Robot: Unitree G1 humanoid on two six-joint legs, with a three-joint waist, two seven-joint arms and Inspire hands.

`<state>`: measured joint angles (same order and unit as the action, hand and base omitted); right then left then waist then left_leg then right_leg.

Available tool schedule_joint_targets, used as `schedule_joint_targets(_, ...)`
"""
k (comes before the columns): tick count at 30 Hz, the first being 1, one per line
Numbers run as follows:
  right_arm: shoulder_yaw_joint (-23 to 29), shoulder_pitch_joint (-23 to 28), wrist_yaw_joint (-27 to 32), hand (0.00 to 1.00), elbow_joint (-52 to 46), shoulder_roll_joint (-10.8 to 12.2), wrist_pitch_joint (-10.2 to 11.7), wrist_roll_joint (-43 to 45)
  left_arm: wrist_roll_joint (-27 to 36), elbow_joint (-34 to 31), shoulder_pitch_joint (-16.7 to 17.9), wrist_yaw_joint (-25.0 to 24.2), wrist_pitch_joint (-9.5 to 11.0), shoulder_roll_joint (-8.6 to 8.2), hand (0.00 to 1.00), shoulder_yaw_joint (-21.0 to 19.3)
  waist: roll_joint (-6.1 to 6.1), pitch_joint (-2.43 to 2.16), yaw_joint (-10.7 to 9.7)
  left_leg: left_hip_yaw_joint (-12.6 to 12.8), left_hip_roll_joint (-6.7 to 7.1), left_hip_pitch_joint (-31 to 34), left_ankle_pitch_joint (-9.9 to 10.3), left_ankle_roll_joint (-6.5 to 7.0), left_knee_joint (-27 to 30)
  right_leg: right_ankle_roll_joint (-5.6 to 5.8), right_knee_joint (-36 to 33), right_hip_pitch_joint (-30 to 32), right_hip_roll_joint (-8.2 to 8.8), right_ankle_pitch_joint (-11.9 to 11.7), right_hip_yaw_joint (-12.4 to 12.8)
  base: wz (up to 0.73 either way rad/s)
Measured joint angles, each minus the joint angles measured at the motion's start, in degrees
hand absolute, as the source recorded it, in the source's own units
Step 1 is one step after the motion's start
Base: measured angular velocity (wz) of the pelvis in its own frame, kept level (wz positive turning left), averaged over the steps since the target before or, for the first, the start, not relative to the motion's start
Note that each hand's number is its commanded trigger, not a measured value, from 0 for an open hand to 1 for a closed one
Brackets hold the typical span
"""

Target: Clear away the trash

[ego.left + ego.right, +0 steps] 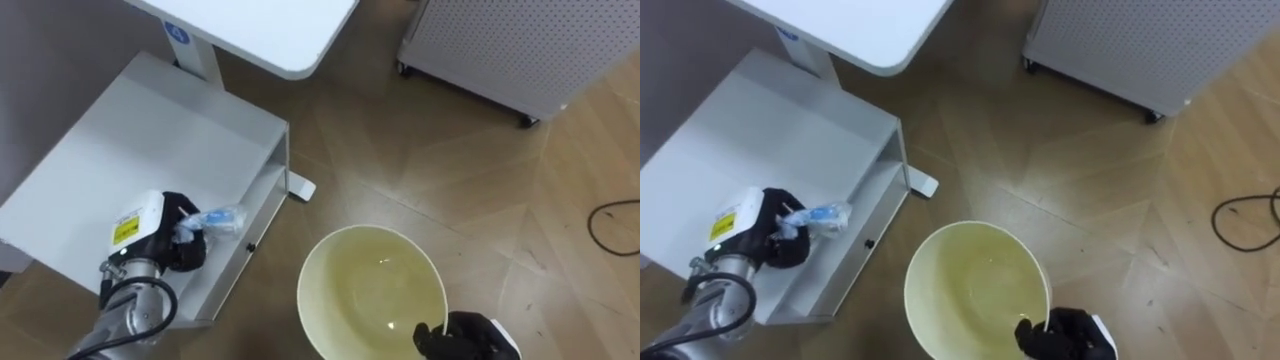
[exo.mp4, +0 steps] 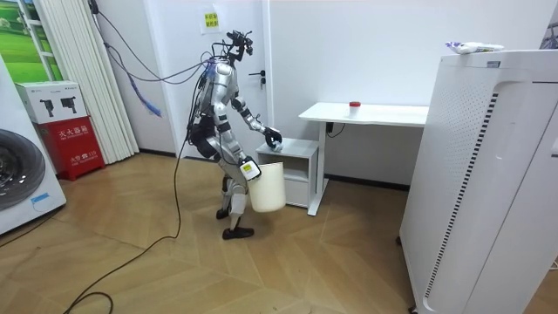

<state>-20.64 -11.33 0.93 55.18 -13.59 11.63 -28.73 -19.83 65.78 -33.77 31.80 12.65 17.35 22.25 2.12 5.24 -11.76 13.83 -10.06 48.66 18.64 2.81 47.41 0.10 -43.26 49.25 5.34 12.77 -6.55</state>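
Left hand [image 1: 172, 240]: garbage [image 1: 218, 219]; right hand [image 1: 472, 342]: bucket [image 1: 345, 300]

Bucket [image 1: 372, 290] R of cabinet [image 1: 150, 140]

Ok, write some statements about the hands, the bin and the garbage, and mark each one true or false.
1. The left hand is shut on crumpled plastic garbage. True.
2. The plastic garbage already lies inside the bin. False: the left hand holds it by the white cabinet.
3. The right hand grips the bin's rim. True.
4. The bin stands on the desk. False: it hangs from the right hand above the wooden floor.
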Motion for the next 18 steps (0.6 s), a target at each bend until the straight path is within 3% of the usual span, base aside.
schedule_joint_targets(5, -0.85, 0.2, 1.12, 1.0, 0.09, 1.49, 1.47, 0.11, 5.34, -6.53, 4.39, -2.32, 2.06, -5.06, 1.0, 1.61, -0.46, -0.37, -0.17, 1.13, 0.88, -1.96, -0.65, 0.18, -2.7, 0.05, 1.74, -1.2, 1.43, -0.22, -1.13, -0.01)
schedule_joint_targets(7, -0.79, 0.16, 1.12, 1.0, 0.55, 2.97, 1.49, 0.31, 5.74, -9.42, 7.49, -4.2, 3.15, -7.73, 1.0, 3.41, -1.18, -1.0, -0.01, 1.86, 0.95, -2.75, -0.72, 0.18, -3.67, 0.16, 2.35, -1.48, 1.43, -0.36, -0.83, -0.07)
schedule_joint_targets(10, -1.87, 0.15, 1.11, 1.0, 0.76, 3.93, 1.32, 0.71, 6.02, -9.72, 9.22, -7.31, 3.46, -10.6, 1.0, 6.9, -1.65, -1.41, 0.33, 2.06, 0.98, -3.66, -0.85, 0.05, -4.76, 0.22, 3.68, -2.38, 1.36, -0.81, -1.2, -0.07)
schedule_joint_targets(13, -3.5, 0.09, 1.02, 1.0, 1.19, 5.0, 1.3, 1.05, 6.84, -10.06, 9.7, -10.37, 3.54, -12.54, 1.0, 11.02, -2.16, -1.87, 1.04, 2.33, 0.96, -3.77, -0.9, 0.04, -4.98, 0.21, 3.97, -2.36, 1.39, -0.87, -1.26, -0.03)
schedule_joint_targets(18, -5.12, -0.64, 0.82, 1.0, 2.65, 6.49, 1.24, 1.34, 6.77, -10.16, 10.97, -14.29, 3.62, -13.89, 1.0, 12.86, -2.31, -1.93, 1.26, 2.98, 0.92, -4.3, -0.89, 0.05, -4.9, 0.19, 3.53, -2.32, 1.67, -0.86, -1.23, -0.05)
